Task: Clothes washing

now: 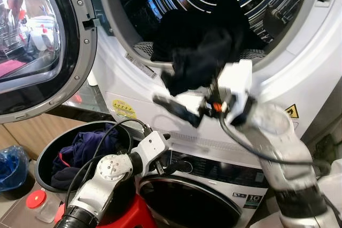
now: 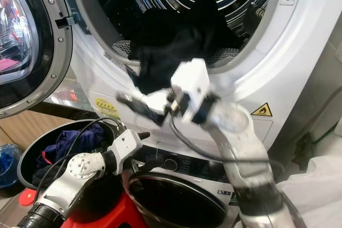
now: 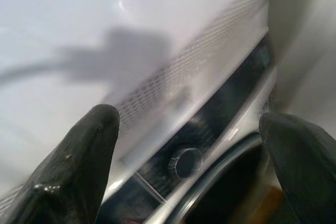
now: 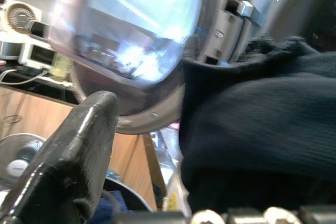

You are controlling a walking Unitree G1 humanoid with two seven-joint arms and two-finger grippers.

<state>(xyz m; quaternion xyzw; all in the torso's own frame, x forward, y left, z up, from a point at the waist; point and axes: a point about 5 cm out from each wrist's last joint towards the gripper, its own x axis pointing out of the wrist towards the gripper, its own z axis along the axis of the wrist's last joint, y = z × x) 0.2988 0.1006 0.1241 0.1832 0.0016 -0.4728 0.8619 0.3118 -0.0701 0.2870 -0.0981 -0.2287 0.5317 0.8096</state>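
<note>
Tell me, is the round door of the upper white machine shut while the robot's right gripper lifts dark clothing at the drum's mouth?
Not shut: the left eye view shows the round glass door swung wide open. The right gripper does reach the black garment at the drum's mouth.

Right claw raised, gaping; left claw low, spread

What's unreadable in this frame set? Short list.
- Right hand: motion-blurred in both eye views; whether it grips the black garment is unclear.
- Right wrist view: one finger visible, the other hidden behind the garment.
- Yellow sticker text: too small.
- Basket contents: partly hidden by the left arm.
- Lower machine's panel: blurred in the left wrist view.
</note>
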